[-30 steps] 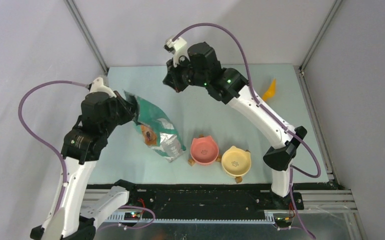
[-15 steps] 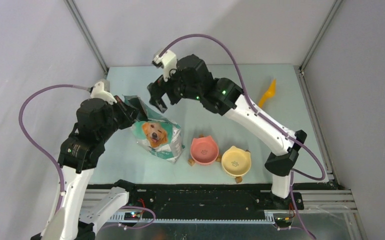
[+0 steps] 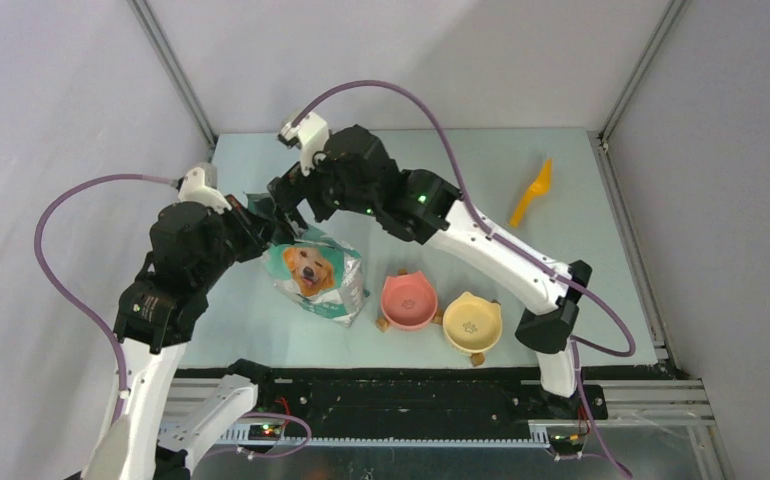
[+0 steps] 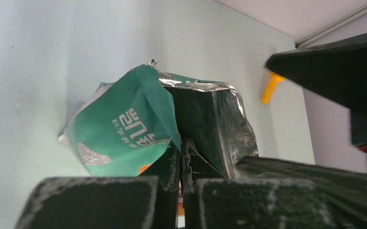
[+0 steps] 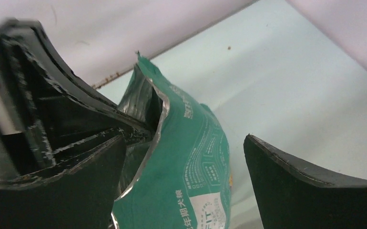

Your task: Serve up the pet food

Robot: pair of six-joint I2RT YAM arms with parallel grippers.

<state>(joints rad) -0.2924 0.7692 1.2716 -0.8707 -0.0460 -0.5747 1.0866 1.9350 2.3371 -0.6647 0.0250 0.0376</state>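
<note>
Swinging leftward over the past second, the right gripper [image 3: 291, 208] now sits at the top of the bag [image 3: 313, 272]; before, it hung high over the back of the desk [image 3: 606, 235]. Over that same second the bag has turned from a slanted lean to a more upright stand, and its golden dog print now faces the overhead camera.

The right jaws are spread wide. In the right wrist view the bag's green, foil-lined top rises between the two fingers, closer to the left one; I cannot tell whether either finger touches it.

The left gripper [image 3: 259, 217] holds the bag's upper left edge. In its own wrist view the jaws are pressed together on a fold of the green foil, just below the open mouth.

That mouth gapes toward the right arm and shows only silver lining and shadow, so the pet food is hidden from every view.

The bag's base rests on the desk. A pink bowl [image 3: 408, 300] stands just to its right, and a yellow bowl [image 3: 472, 322] just beside that, nearer the right arm's base. Each bowl has a paw mark on its floor. An orange scoop [image 3: 531, 192] lies well apart, near the far right side of the desk.
</note>
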